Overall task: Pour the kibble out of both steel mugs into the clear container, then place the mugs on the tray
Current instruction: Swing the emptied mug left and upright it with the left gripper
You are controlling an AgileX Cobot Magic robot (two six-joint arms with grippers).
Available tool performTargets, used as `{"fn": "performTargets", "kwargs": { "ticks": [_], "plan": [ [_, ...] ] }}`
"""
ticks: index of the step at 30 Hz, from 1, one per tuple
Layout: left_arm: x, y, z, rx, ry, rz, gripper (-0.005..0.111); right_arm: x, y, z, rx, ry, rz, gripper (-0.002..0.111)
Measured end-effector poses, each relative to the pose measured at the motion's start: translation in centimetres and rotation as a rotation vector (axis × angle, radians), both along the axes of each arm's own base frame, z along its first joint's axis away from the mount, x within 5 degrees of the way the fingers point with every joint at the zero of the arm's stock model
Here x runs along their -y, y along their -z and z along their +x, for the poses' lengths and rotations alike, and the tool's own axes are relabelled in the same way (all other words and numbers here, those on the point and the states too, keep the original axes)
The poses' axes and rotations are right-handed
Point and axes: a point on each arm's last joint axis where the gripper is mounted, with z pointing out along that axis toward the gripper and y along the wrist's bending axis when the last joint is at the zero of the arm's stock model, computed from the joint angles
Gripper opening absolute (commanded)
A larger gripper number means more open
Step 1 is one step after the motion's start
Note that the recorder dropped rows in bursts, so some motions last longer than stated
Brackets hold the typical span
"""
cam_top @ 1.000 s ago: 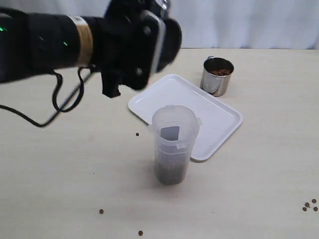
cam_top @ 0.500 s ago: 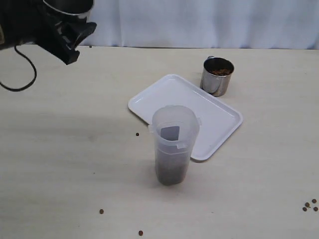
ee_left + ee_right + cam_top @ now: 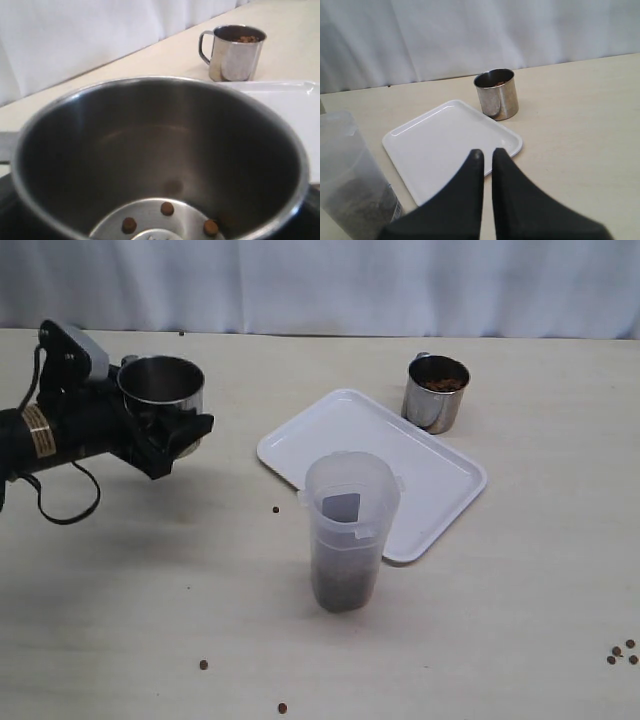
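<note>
1 mug [image 3: 160,392] in L gripper [image 3: 168,438]

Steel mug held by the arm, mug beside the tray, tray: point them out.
Held mug [image 3: 160,382]: exterior view, inner wall.
Mug beside tray [image 3: 432,410]: exterior view, side wall.
Tray [image 3: 350,430]: exterior view, bare floor.

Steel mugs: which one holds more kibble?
The free mug beside the tray; the gripped mug in the left end effector holds only a few pellets.

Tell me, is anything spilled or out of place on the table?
Yes. Loose kibble lies on the table: single pellets near the clear container and a small cluster at the far right. A few pellets sit in the steel mug that the left gripper holds.
</note>
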Motion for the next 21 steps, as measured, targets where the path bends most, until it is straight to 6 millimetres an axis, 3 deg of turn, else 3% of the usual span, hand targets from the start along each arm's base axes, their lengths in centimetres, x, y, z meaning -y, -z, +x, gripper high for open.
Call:
{"fn": "performTargets", "kwargs": {
  "ticks": [3,7,12,21],
  "plan": [
    [-0.1,4.2,-0.1,-0.034,0.053,0.074,0.000,0.0,0.0,0.0,0.000,0.000,0.000,0.005],
    [0.1,6.4,0.0,0.016,0.114,0.137,0.000,0.0,0.0,0.0,0.000,0.000,0.000,0.005],
    [0.0,7.8,0.5,-0.012,0.114,0.124,0.000,0.0,0.0,0.0,0.000,0.000,0.000,0.005],
    [0.4,7.9,0.4,0.007,0.169,0.117,0.000,0.0,0.0,0.0,0.000,0.000,0.000,0.005]
  ]
}}
